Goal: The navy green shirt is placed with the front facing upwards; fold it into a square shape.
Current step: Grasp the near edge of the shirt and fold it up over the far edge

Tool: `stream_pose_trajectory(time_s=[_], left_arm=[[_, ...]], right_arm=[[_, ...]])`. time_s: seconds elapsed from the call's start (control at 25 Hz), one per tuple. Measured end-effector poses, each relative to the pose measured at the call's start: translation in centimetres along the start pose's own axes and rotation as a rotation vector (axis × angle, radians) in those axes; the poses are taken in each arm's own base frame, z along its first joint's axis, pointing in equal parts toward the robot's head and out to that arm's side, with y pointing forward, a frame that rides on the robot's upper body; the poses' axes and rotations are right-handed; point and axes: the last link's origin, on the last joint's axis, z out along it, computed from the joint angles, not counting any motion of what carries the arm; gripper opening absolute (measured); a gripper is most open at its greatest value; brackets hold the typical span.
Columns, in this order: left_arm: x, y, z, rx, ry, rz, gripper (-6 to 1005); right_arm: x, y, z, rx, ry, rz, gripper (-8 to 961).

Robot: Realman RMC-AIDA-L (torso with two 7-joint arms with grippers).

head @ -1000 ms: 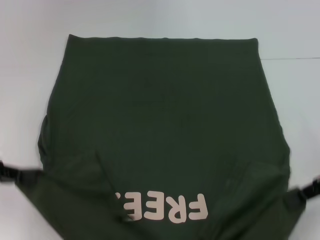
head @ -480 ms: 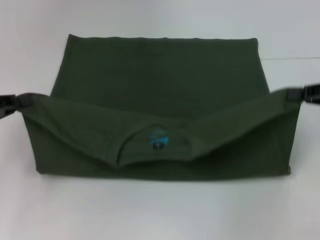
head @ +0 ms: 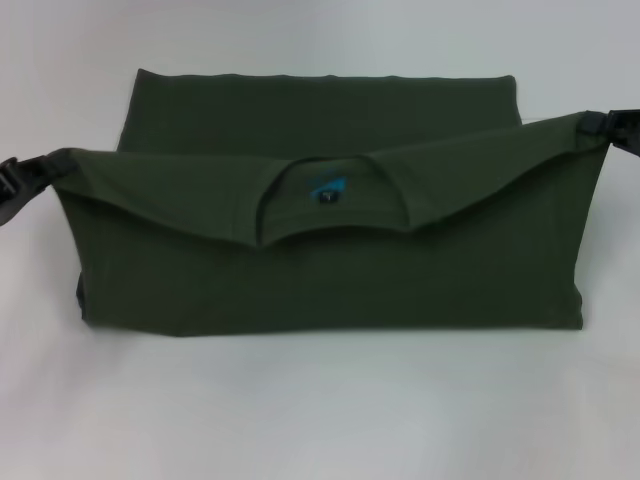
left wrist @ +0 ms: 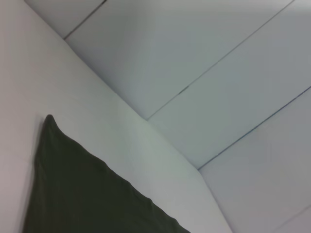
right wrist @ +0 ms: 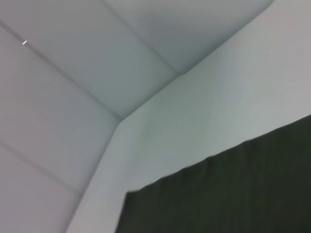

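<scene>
While the left hand [head: 22,178] and right hand [head: 612,126] each grip a shoulder corner, the navy green shirt [head: 330,270] is mid-fold across the frame centre on the bench [head: 320,420]; squaring remains.

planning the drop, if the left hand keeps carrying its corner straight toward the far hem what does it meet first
Probably only the shirt itself: the left hand holds the flap above the flat far layer. No other object shows that way, though its height is unclear.

Both grippers run off the head view's side edges, and the navy green shirt [head: 330,270] hides its chest lettering.
</scene>
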Motion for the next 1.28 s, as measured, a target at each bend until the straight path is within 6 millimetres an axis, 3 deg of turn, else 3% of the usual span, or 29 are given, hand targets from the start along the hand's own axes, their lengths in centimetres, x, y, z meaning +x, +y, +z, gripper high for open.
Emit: stream_pose_trajectory(time_s=[0.68,1.28], left_arm=[[-2.6,0.4,6.2,0.102,0.099,0.153,124],[-3.7,0.7,9.1,0.183,0.128,0.267,132]], right_arm=[[2.1,-2.0,3.2,0.176,-0.141,-0.031,34],[3.0,-2.5,4.8,0.254,-0.138,-0.061,37]])
